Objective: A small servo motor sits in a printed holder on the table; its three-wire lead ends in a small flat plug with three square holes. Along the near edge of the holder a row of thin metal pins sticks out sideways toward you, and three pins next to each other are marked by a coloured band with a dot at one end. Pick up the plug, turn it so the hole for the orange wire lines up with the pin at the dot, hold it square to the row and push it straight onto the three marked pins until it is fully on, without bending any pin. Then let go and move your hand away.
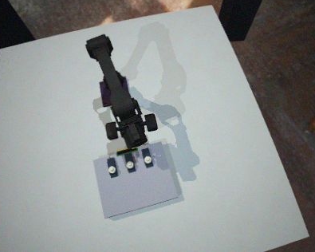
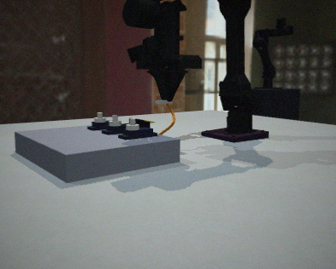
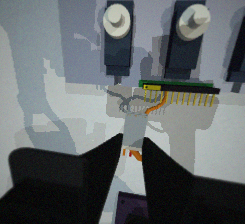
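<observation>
In the top view the arm [image 1: 108, 72] [image 2: 236, 45] reaches from its base plate [image 1: 104, 99] [image 2: 260, 134] [image 3: 127, 202], left of the upper centre, down the frame to the upper edge of the holder [image 1: 138, 198] [image 2: 60, 140] [image 3: 85, 55]. Three servos [image 1: 112, 170] [image 2: 134, 132] [image 3: 118, 47] sit along that edge. The gripper's own body covers its fingertips and the plug, and only a sliver of the pin row [image 1: 126, 151] [image 3: 183, 97] shows (a thin dark strip with some yellow).

In the exterior view the gripper [image 1: 132, 142] [image 2: 168, 100] [image 3: 132, 139] hangs pointing down at upper centre, above the level of the holder. The pale plug [image 2: 162, 102] [image 3: 134, 131] sits at its fingertips, and the orange wire [image 2: 173, 118] [image 3: 158, 106] bows down to the right. The arm's top is cut off by the frame, and the dark fingers blend together.

In the wrist view the fingers are nearly shut, pinching the plug between their tips at lower centre. Its far end points up the frame, below and left of the yellow band [image 3: 152, 87] on the pin row, apart from the pins. The right-hand servo is cut off (as are the backs of the fingers), and the plug's holes can't be made out.
</observation>
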`<state>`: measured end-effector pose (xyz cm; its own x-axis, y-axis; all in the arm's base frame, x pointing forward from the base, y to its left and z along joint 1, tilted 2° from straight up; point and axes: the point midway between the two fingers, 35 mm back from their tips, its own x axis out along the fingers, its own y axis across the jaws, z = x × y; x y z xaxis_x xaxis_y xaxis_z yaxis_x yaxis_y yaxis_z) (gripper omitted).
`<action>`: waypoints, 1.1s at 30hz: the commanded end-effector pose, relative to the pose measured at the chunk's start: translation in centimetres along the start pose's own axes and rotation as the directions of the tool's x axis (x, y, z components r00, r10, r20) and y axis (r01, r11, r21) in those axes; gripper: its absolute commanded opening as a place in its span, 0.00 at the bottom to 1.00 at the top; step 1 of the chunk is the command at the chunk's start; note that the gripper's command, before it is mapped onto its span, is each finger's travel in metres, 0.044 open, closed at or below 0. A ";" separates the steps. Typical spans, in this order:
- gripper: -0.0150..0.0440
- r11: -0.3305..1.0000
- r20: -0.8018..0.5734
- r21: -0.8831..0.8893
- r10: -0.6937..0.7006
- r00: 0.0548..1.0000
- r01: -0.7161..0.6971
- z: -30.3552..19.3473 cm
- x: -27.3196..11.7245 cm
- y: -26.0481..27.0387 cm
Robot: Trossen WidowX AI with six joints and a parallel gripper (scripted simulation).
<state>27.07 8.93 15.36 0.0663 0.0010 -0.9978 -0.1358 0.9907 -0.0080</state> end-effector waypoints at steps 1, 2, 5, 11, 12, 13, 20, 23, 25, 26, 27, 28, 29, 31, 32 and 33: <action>0.25 1.000 -0.002 -0.025 0.001 1.000 -0.001 -1.5 0.3 -0.8; 0.25 1.000 -0.002 -0.031 0.001 1.000 -0.001 -1.8 0.4 -1.0; 0.25 0.999 -0.003 -0.047 0.001 1.000 -0.001 -2.9 0.7 -1.6; 0.25 0.998 -0.004 -0.061 0.000 1.000 -0.001 -3.8 1.2 -2.0; 0.25 0.998 -0.004 -0.061 0.000 1.000 -0.001 -3.8 1.4 -2.0; 0.25 0.998 -0.004 -0.061 0.000 1.000 -0.001 -3.8 1.7 -2.0; 0.25 0.998 -0.004 -0.061 0.000 1.000 0.000 -3.8 4.7 -2.0; 0.25 0.998 -0.004 -0.061 0.000 1.000 0.000 -3.8 5.0 -2.0; 0.25 0.998 -0.004 -0.061 0.000 1.000 0.000 -3.8 4.9 -2.0; 0.25 0.998 -0.004 -0.061 0.000 1.000 0.000 -3.6 4.9 -2.0; 0.25 0.998 -0.003 -0.061 0.000 1.000 0.000 -3.4 4.9 -2.0; 0.25 0.998 -0.003 -0.061 0.000 1.000 0.000 -3.2 4.9 -2.0; 0.25 0.998 -0.003 -0.061 0.000 1.000 0.000 -2.9 4.9 -1.9; 0.25 0.998 -0.003 -0.061 0.000 1.000 -0.001 -2.2 4.8 -1.8; 0.25 0.998 -0.002 -0.061 0.000 1.000 -0.001 -1.8 4.8 -1.8; 0.25 0.998 -0.002 -0.061 0.000 1.000 -0.001 -1.4 4.8 -1.7</action>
<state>25.16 6.68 10.45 0.0637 -0.0032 -0.9980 -0.1923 0.9812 -0.0155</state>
